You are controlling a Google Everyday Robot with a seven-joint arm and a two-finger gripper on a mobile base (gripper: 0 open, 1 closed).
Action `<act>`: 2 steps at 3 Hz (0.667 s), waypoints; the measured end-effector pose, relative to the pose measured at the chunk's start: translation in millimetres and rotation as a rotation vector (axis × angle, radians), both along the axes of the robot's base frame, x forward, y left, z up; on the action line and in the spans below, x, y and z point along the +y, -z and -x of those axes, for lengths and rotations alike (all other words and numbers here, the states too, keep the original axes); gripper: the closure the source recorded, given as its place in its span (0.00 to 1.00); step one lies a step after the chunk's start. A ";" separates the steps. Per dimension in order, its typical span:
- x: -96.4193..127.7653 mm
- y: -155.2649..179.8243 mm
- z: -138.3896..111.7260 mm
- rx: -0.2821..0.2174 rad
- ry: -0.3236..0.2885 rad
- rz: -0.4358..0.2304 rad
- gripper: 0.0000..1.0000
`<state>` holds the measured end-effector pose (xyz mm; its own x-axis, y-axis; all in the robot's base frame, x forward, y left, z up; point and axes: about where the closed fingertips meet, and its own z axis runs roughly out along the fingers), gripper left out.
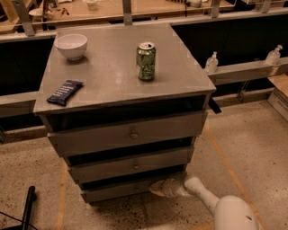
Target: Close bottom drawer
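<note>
Grey bottom drawer (118, 191) stands ajar; the gripper (158, 187), open or shut I cannot tell, at its front, should push squarely inward.

Lab or workshop: speckled floor (258, 134) marked with orange lines (225, 161), wooden workbenches (153, 6) behind a grey cabinet (112, 67), the robot's gripper (157, 188) at its bottom drawer (112, 191).
</note>
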<state>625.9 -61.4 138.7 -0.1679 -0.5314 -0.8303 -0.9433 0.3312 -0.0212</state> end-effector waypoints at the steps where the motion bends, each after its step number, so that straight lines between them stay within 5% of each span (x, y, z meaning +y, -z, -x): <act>1: -0.1 0.0 0.1 0.000 0.000 0.000 1.00; 2: -0.2 0.0 0.1 0.000 0.000 0.000 1.00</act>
<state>625.8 -61.6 138.7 -0.1681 -0.5313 -0.8303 -0.9433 0.3313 -0.0210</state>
